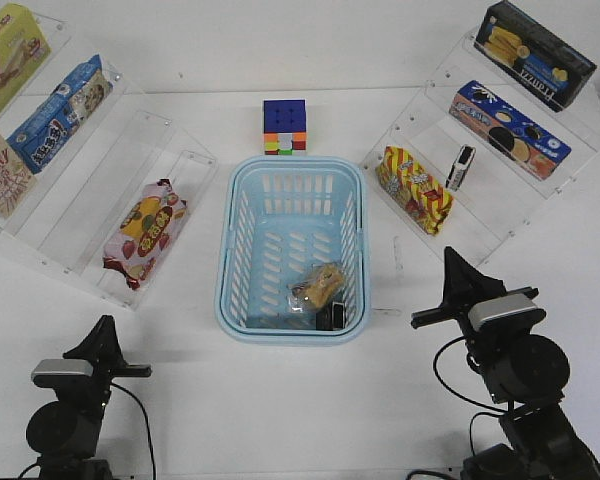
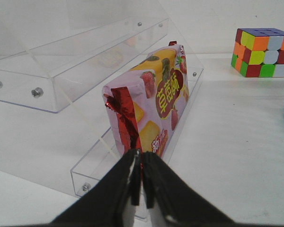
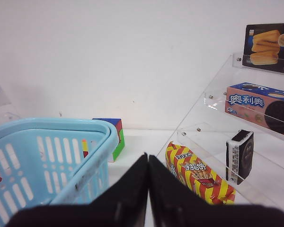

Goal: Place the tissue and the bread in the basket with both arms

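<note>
The light-blue basket (image 1: 242,212) stands mid-table; its wall also shows in the right wrist view (image 3: 47,156). The wrapped bread (image 1: 318,285) lies on its floor near the front right, with a black tissue pack (image 1: 331,317) just in front of it. A second tissue pack (image 1: 461,166) stands on the right shelf and shows in the right wrist view (image 3: 240,156). My left gripper (image 1: 105,328) is shut and empty, drawn back at the front left; its tips (image 2: 141,153) point at the strawberry packet. My right gripper (image 1: 448,256) is shut and empty, to the right of the basket (image 3: 148,158).
The pink strawberry packet (image 1: 145,232) (image 2: 151,104) lies on the lowest left acrylic shelf. A yellow-red striped bag (image 1: 414,190) (image 3: 199,177) sits on the right shelf. A colour cube (image 1: 285,127) (image 2: 261,52) stands behind the basket. Snack boxes fill the upper shelves on both sides.
</note>
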Tool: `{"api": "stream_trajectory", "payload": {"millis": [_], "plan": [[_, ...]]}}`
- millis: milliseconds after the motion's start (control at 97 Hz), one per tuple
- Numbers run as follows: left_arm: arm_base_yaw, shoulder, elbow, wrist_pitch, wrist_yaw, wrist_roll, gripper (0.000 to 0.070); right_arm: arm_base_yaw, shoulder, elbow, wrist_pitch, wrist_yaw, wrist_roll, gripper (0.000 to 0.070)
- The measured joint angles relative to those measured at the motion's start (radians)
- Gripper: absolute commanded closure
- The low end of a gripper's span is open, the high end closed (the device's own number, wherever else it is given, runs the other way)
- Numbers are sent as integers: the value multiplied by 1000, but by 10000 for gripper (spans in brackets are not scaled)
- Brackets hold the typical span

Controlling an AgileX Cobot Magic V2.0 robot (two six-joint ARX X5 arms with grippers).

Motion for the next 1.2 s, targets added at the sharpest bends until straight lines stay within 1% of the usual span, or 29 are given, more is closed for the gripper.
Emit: {"api": "stream_trajectory", "payload": {"millis": [103,175,309,392,464,619,753,897,1196], "plan": [[0,0,0,0,0,0,699,-19,-9,-6,0,-4,-37,700],[0,0,0,0,0,0,699,-66,-43,-48,10,-19,-83,700],[0,0,0,0,0,0,699,-174,-156,-192,3,-105,-176,700],[0,0,0,0,0,0,699,-225,-234,-286,-5,-109,-219,700],[0,0,0,0,0,0,699,-253,-305,-365,-23,-107,-236,700],[0,0,0,0,0,0,699,-280,-442,-496,-87,-101,-246,700],[0,0,0,0,0,0,699,-291,-524,-522,-200,-74,-232,700],[0,0,0,0,0,0,699,-299,-544,-521,-184,-48,-206,700],[0,0,0,-2,0,0,699,-315,-544,-521,-166,-49,-182,700]]}}
